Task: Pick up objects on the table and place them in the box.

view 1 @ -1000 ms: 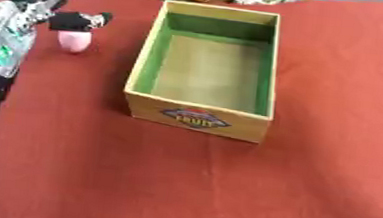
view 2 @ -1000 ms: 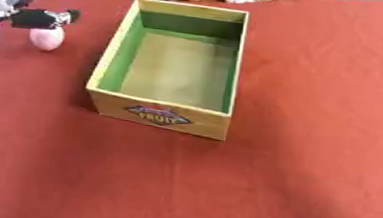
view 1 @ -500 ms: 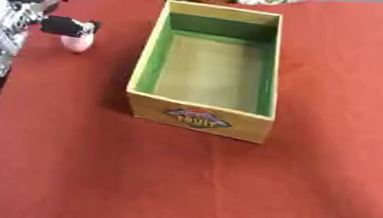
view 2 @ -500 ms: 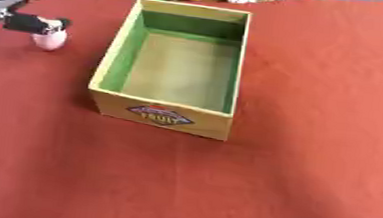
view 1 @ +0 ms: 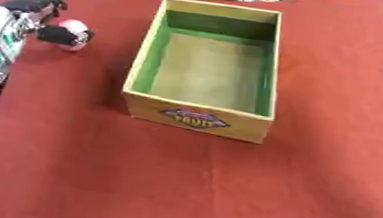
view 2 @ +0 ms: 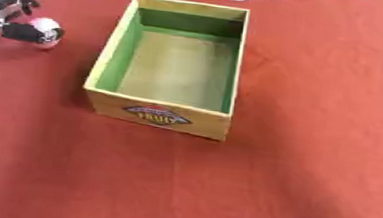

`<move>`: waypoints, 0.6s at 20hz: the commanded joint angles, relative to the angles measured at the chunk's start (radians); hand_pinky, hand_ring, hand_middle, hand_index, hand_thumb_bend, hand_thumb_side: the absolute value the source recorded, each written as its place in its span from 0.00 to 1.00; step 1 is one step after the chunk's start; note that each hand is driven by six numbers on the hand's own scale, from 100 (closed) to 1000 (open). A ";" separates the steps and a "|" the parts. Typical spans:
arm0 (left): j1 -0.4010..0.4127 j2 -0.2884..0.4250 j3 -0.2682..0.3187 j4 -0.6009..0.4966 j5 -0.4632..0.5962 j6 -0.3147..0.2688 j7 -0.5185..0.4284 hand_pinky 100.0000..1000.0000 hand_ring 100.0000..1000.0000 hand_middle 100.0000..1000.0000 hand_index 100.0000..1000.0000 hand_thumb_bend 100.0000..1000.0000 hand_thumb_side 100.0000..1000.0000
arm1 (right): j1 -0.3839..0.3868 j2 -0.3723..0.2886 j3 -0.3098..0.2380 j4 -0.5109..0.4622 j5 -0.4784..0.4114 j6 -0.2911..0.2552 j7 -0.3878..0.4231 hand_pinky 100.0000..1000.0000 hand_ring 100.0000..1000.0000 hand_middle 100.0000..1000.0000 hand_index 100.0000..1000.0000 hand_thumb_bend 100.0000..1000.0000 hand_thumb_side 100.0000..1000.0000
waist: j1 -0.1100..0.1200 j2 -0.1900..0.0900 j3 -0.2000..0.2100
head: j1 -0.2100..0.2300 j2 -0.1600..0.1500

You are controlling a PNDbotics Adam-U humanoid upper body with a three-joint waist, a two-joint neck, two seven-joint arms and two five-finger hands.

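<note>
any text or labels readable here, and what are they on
"FRUIT": on the diamond-shaped label on the near outer wall of the box; a smaller line above it is too blurred to read.
Green marks on the left hand's forearm casing: too blurred to read.
No other text shows.

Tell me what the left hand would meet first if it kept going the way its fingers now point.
The left hand reaches toward the view's right, and its fingers already seem to be at the small pink round object. Beyond that lies the box, its left wall next in line, though depth is unclear.
</note>
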 commanded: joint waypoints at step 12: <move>-0.008 0.022 0.016 0.015 -0.001 0.018 0.036 0.61 0.72 0.63 0.82 0.14 0.67 | -0.011 -0.013 -0.007 -0.019 0.007 0.006 -0.007 0.49 0.60 0.56 0.77 0.00 0.55 | -0.008 -0.007 0.001 | 0.003 -0.009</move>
